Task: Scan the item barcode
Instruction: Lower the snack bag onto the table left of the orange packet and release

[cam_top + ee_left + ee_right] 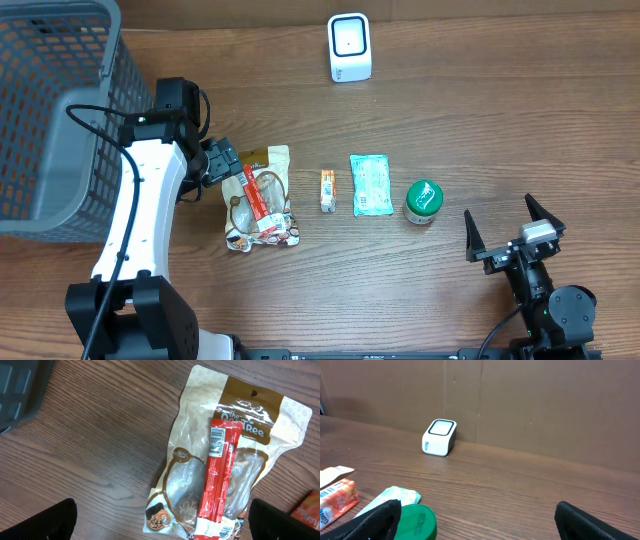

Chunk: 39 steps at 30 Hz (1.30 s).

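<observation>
nearest the robot, by the near edge of the table (400, 300), the right gripper (499, 208) is seen at about 5 o'clock in the overhead view. its fingers are spread wide with nothing between them, and bare wood lies around it. just past it, at its 11 o'clock, a green-lidded jar (423, 200) stands as the closest obstacle.

the jar ends a row laid across the middle of the table. toward 9 o'clock from it a teal wipes pack (370, 185) and then a small orange packet (327, 190) are found, each set apart from the next by a narrow gap. at the row's 9 o'clock end a tan snack bag (260, 200) lies flat. the red stick pack (220, 480) is laid lengthwise on top of it, with its barcode (216, 442) turned up.

the left gripper (222, 165) is held just beside the bag's 9 o'clock edge. its fingers (50, 520) are spread wide and closed on nothing. a grey mesh basket (45, 60) fills the 10 o'clock corner close behind the left arm, so room on that side is tight.

a wide band of bare wood is left from the row out to 12 o'clock. there the white scanner (349, 47) stands near the far edge, well apart from the other items, with a brown board wall (520, 400) behind it.
</observation>
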Each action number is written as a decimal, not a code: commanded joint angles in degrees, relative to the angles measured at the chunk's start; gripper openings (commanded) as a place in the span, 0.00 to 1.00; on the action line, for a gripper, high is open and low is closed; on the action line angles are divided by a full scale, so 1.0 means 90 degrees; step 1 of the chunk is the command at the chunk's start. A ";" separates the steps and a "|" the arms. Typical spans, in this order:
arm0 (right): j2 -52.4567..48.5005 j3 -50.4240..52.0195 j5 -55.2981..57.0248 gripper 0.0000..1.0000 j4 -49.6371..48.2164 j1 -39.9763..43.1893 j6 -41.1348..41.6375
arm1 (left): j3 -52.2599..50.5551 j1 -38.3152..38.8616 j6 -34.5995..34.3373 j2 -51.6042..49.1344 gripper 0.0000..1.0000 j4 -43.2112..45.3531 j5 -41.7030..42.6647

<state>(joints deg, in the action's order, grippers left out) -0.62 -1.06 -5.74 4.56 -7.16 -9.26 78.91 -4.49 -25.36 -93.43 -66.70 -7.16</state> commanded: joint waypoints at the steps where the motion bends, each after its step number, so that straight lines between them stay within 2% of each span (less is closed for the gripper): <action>1: 0.0044 0.0066 0.0007 1.00 -0.0017 0.0017 -0.0024 | 0.0102 0.0000 -0.0063 0.0005 1.00 -0.0015 -0.0083; 35: 0.0044 0.0066 -0.0041 1.00 -0.0024 0.0017 0.0027 | 0.0102 0.0000 -0.0063 0.0005 1.00 -0.0015 -0.0083; 37: 0.0044 0.0066 -0.0044 1.00 -0.0024 0.0017 0.0527 | 0.0102 0.0000 -0.0063 0.0005 1.00 -0.0015 -0.0083; 39: 0.0044 0.0066 -0.0041 1.00 -0.0024 0.0017 0.1460 | 0.0102 0.0000 -0.0063 0.0005 1.00 -0.0015 -0.0083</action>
<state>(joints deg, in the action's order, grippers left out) -0.62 -1.06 -5.78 4.56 -7.16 -5.58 78.91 -4.49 -25.36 -93.43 -66.70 -7.16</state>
